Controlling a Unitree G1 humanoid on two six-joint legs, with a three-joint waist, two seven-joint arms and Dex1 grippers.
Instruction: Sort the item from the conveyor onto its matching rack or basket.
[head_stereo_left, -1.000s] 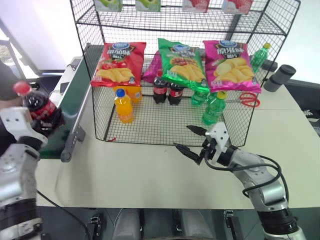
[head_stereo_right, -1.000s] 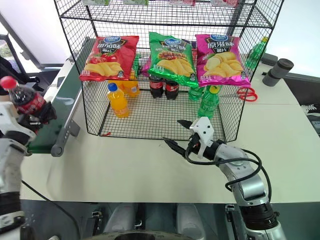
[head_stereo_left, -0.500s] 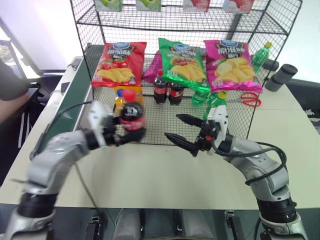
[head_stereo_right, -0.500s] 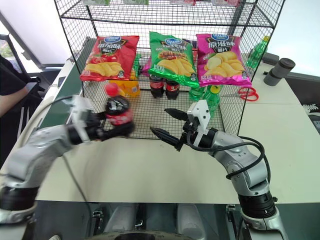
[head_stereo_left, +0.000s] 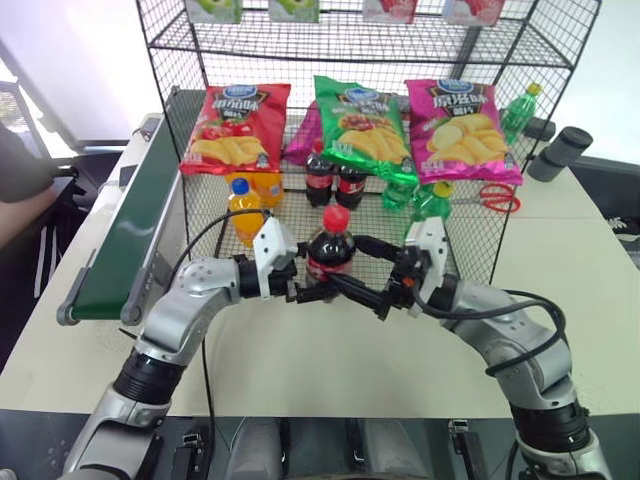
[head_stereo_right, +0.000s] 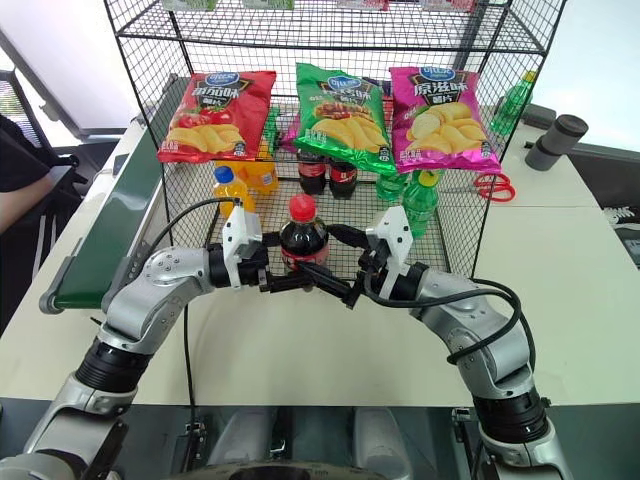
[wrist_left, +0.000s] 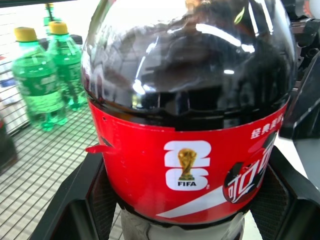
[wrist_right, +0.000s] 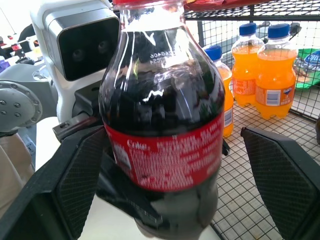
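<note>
The cola bottle (head_stereo_left: 328, 252), red cap up and upright, hangs above the table just in front of the black wire rack (head_stereo_left: 205, 232). My left gripper (head_stereo_left: 314, 291) is shut on its lower body; its fingers (wrist_left: 75, 210) press the red label (wrist_left: 190, 170) from both sides. My right gripper (head_stereo_left: 347, 266) is open and comes from the opposite side. Its pads (wrist_right: 82, 175) flank the bottle (wrist_right: 162, 125) with a gap on each side. The dark-green conveyor (head_stereo_left: 125, 235) runs along the left, its belt bare.
Chip bags (head_stereo_left: 362, 125) hang across the rack's front. Inside stand orange bottles (head_stereo_left: 245, 205), two cola bottles (head_stereo_left: 335, 180) and green bottles (head_stereo_left: 430, 205). Red scissors (head_stereo_left: 495, 198) and a grey cylinder (head_stereo_left: 560, 155) lie at the right. A person's arm (head_stereo_left: 25, 190) shows at the far left.
My left arm swung the cola bottle from beside the conveyor rightward to the front of the rack. The open right gripper rose slightly and now brackets the bottle.
</note>
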